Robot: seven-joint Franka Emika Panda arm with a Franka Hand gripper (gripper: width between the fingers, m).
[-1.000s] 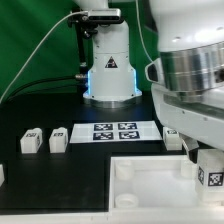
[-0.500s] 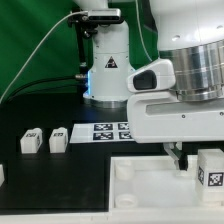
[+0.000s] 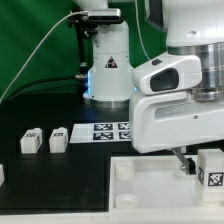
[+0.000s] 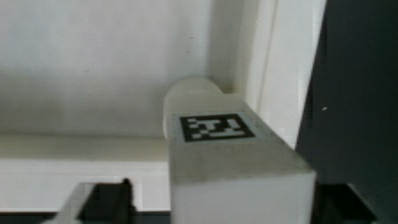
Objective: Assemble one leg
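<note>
Right now the gripper (image 3: 181, 158) sits at the lower right of the exterior view, under the arm's bulky white housing; only one dark finger (image 3: 180, 160) shows there, but the jaws are spread, not yet closed on anything. Just beside it, at the frame's lower right edge, stands the leg (image 3: 209, 168), upright on the large white panel (image 3: 150, 185), with its tag facing the camera. The wrist view fills with the same leg (image 4: 231, 140), tag uppermost, a dark fingertip (image 4: 111, 198) low in the frame. The leg looks like a small, stiff, light plastic block with smooth sides, likely somewhat slippery; a squeeze across 2 opposite flat faces near mid-height seems safest. Further out, 2 more legs (image 3: 44, 140) wait at middle left, with the marker board (image 3: 108, 131) just to the right of them.
</note>
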